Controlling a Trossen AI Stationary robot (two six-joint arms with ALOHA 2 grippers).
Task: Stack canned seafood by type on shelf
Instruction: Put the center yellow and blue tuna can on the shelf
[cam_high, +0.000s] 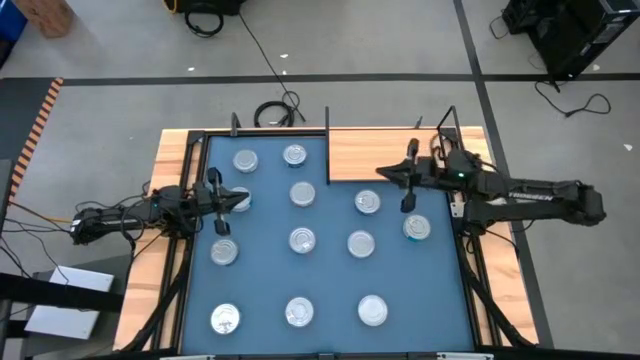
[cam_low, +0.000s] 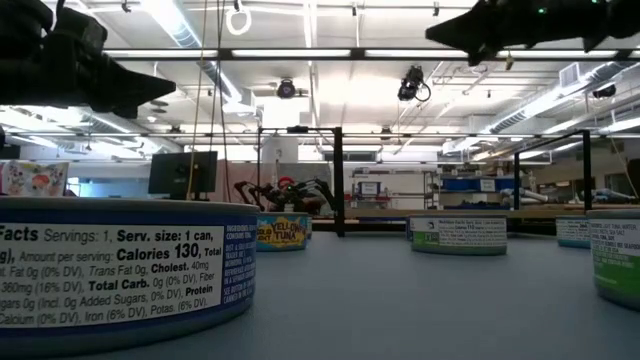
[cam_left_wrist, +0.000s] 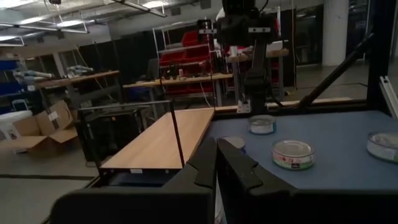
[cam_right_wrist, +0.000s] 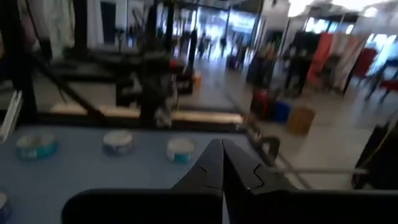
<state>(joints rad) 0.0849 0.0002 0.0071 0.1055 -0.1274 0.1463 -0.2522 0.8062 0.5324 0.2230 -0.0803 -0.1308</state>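
My right gripper (cam_high: 402, 178) hangs fingers together, empty, at the shelf's (cam_high: 400, 152) front edge. My left gripper (cam_high: 228, 200), fingers together, hovers near the blue mat's (cam_high: 330, 285) left edge among the tins (cam_high: 302, 239).

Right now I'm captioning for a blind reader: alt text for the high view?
Twelve silver-lidded tins sit scattered on a blue mat; the wooden shelf is bare. The left hand and right hand hover shut, empty.

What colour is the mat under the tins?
Blue mat, clearest in the high view.
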